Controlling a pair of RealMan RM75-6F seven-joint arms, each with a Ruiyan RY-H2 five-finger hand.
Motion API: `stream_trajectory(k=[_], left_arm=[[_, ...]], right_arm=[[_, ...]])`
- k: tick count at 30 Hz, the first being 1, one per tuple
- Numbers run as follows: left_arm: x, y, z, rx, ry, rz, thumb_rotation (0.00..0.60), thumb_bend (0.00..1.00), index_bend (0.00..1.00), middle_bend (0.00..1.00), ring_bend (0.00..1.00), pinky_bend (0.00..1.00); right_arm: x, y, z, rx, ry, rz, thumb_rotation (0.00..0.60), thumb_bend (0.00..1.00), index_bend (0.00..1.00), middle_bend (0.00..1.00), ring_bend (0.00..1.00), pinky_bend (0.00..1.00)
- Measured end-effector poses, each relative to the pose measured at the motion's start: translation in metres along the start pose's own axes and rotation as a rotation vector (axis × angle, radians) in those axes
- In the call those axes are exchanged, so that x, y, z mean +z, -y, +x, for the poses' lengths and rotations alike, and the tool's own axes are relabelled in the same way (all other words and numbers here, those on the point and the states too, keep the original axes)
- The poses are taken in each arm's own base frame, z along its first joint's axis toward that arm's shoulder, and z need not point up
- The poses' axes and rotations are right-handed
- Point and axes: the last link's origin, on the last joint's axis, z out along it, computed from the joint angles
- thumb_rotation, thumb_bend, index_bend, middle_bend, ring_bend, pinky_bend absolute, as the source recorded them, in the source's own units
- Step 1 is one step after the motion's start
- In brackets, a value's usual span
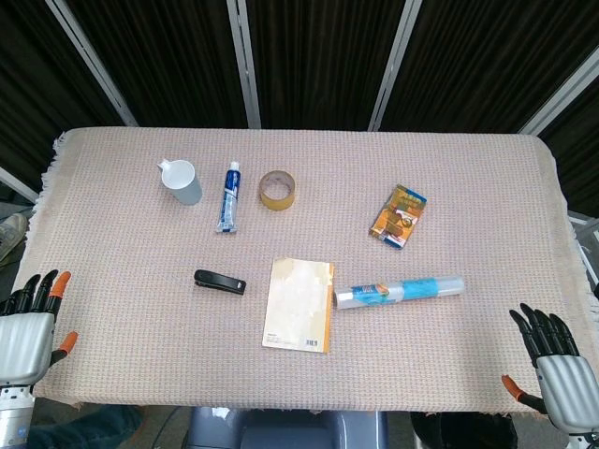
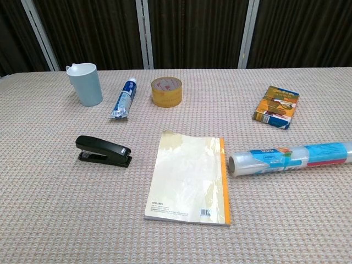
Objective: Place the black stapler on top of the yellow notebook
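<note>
The black stapler [image 1: 220, 282] [image 2: 104, 151] lies flat on the cloth, just left of the yellow notebook [image 1: 299, 304] [image 2: 190, 177], with a small gap between them. The notebook lies flat near the table's middle front, its orange spine on the right. My left hand [image 1: 28, 327] hovers at the table's front left corner, fingers apart and holding nothing, well left of the stapler. At the front right corner my right hand [image 1: 552, 360] is likewise spread and empty. Neither hand shows in the chest view.
A clear plastic roll with a blue label [image 1: 401, 290] [image 2: 291, 156] lies right of the notebook. Further back stand a pale blue cup [image 1: 182, 181] [image 2: 84, 83], a toothpaste tube [image 1: 228, 197] [image 2: 124, 98], a tape roll [image 1: 278, 189] [image 2: 166, 91] and a small orange box [image 1: 399, 216] [image 2: 276, 106].
</note>
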Motion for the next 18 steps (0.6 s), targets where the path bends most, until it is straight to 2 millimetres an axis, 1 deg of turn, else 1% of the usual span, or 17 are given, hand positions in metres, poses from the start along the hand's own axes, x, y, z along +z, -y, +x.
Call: stream_trajectory(k=[4,7,11,14,18], left_arm=[[0.000,0.001,-0.001,0.001,0.004,0.003,0.600,0.23,0.08,0.07,0.06,0.20],[0.001,0.000,-0.001,-0.001,0.008,0.008,0.600,0.23,0.08,0.10,0.09,0.20],[0.005,-0.006,-0.004,0.002,0.011,-0.020,0.600,0.22,0.08,0.11,0.10,0.22],[0.012,-0.016,-0.009,0.000,0.009,-0.063,0.600,0.21,0.08,0.12,0.11,0.24],[0.028,-0.038,-0.022,0.009,0.008,-0.122,0.600,0.20,0.09,0.16,0.13,0.25]], right_arm=[[0.002,0.001,-0.001,0.000,0.007,0.004,0.600,0.15,0.00,0.00,0.00,0.00],[0.004,0.001,-0.002,-0.002,0.014,0.005,0.600,0.15,0.00,0.00,0.00,0.00],[0.005,0.001,-0.002,0.001,0.015,0.005,0.600,0.15,0.00,0.00,0.00,0.00],[0.003,0.002,-0.002,0.000,0.016,0.006,0.600,0.15,0.00,0.00,0.00,0.00],[0.001,0.002,-0.001,0.005,0.012,0.009,0.600,0.15,0.00,0.00,0.00,0.00]])
